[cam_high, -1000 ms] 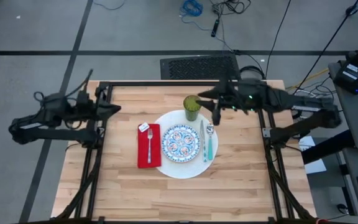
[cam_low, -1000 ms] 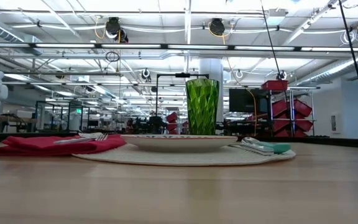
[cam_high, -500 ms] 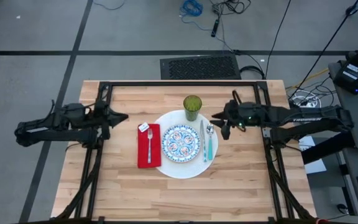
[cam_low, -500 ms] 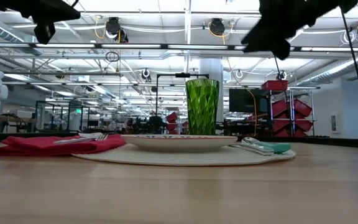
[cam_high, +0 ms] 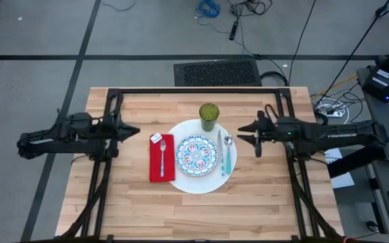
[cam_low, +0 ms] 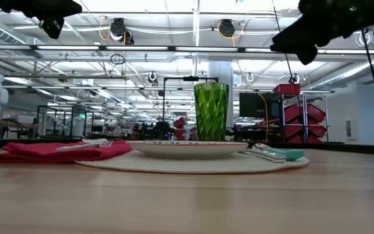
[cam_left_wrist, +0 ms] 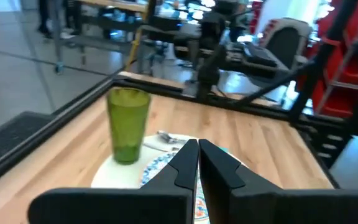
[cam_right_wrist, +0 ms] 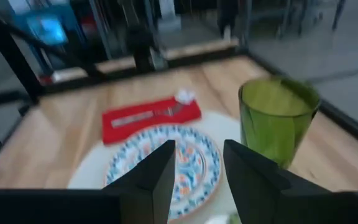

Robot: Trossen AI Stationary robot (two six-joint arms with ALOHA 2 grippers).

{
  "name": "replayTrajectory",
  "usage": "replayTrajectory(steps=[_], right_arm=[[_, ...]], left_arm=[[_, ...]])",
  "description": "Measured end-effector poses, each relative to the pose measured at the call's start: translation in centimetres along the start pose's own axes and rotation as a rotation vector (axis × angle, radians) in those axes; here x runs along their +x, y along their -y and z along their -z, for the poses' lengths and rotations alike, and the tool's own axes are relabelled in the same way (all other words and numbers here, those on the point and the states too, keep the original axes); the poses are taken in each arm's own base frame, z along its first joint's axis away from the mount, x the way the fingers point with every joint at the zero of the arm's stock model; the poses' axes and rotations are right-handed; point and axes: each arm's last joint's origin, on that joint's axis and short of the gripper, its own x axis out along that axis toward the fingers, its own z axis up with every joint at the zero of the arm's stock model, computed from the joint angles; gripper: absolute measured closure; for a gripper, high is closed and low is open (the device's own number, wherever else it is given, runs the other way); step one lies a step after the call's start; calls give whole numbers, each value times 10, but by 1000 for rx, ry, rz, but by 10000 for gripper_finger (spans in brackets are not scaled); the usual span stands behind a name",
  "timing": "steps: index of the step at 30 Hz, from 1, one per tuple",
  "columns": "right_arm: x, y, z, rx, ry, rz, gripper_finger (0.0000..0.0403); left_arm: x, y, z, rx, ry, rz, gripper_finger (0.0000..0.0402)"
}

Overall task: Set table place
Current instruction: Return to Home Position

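Light-wood table [cam_high: 201,216] stands on grey floor [cam_high: 32,34] strewn with cables [cam_high: 208,8].

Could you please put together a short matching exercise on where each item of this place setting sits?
Things:
1. green cup
2. fork
3. teal-handled spoon
4. blue-patterned plate

Places:
A. middle of the white placemat
B. on the red napkin
C. far edge of the placemat
D. beside the knife

Pairs: 1-C, 2-B, 3-D, 4-A
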Motion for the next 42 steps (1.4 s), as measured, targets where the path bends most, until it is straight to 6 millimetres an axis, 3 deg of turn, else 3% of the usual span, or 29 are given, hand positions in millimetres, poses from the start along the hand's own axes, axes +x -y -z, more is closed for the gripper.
replayTrajectory(steps=[11, 19, 26, 36, 42], right_arm=[[-27, 10, 59, 76, 254, -167, 277], [-33, 14, 74, 50, 202, -147, 277], [-43, 16, 75, 32, 235, -126, 277], [-54, 22, 84, 25, 224, -41, 277], [-45, 23, 95, 12, 237, -9, 277]], left_arm=[[20, -3, 48, -31, 145, 180, 402], [19, -6, 76, -36, 115, 198, 402], [21, -8, 93, -40, 104, 214, 402], [28, -11, 108, -49, 96, 193, 402], [31, -13, 110, -45, 165, 154, 402]])
